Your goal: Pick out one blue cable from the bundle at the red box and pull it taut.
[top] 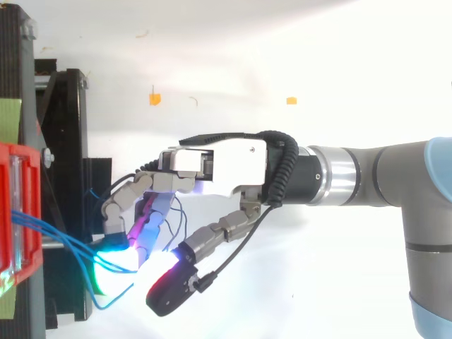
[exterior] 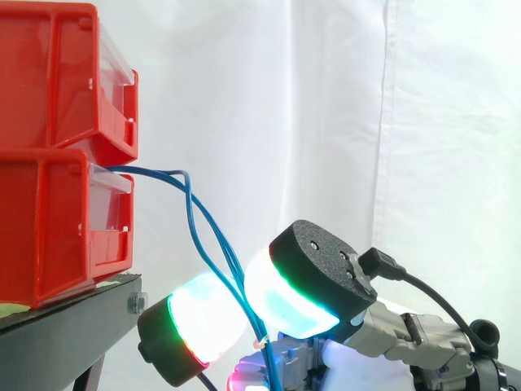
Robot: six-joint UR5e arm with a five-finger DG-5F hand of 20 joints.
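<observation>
Two or three thin blue cables [exterior: 199,220] leave the front of the lower red bin [exterior: 49,228] and sag down to the right in crossing, slack curves. My hand [exterior: 317,269] sits low, right of the stand, with its fingers curled. The cables run down between two glowing fingertips [exterior: 203,322], one green and red, the other cyan and white, which close on them from both sides. From above, the hand [top: 219,166] reaches left toward the red bin [top: 18,212], and the blue cables [top: 60,236] run from the bin into the glowing pads.
A second red bin [exterior: 57,73] is stacked on the lower one, both on the black stand [exterior: 73,314]. The arm [top: 395,183] enters from the right. Two small orange marks [top: 154,99] lie on the white floor beyond the hand.
</observation>
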